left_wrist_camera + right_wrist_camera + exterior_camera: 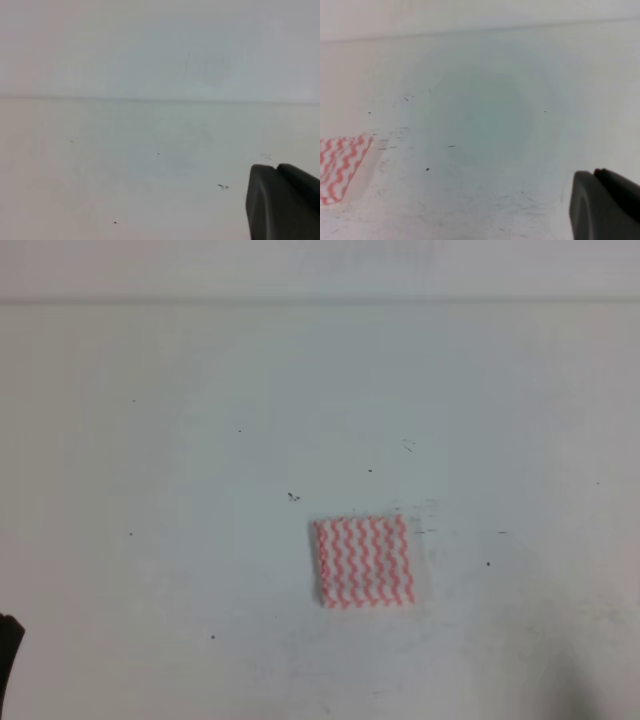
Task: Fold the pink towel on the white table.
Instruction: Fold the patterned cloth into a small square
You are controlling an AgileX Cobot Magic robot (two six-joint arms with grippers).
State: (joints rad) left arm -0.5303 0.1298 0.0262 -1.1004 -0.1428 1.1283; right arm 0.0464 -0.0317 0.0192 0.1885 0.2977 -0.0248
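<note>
The pink towel lies flat on the white table, right of centre and toward the front, as a small square with pink-red wavy stripes. Its right corner also shows in the right wrist view as the towel at the left edge. In the left wrist view two dark fingers sit at the bottom right over bare table, with no towel in sight. The right wrist view shows two dark fingers at the bottom right, well to the right of the towel. Neither gripper touches the cloth, and both fingers of each are partly in frame.
The table's far edge runs across the top of the high view against a pale wall. A dark part of the left arm pokes in at the bottom left edge. Tiny dark specks dot the surface.
</note>
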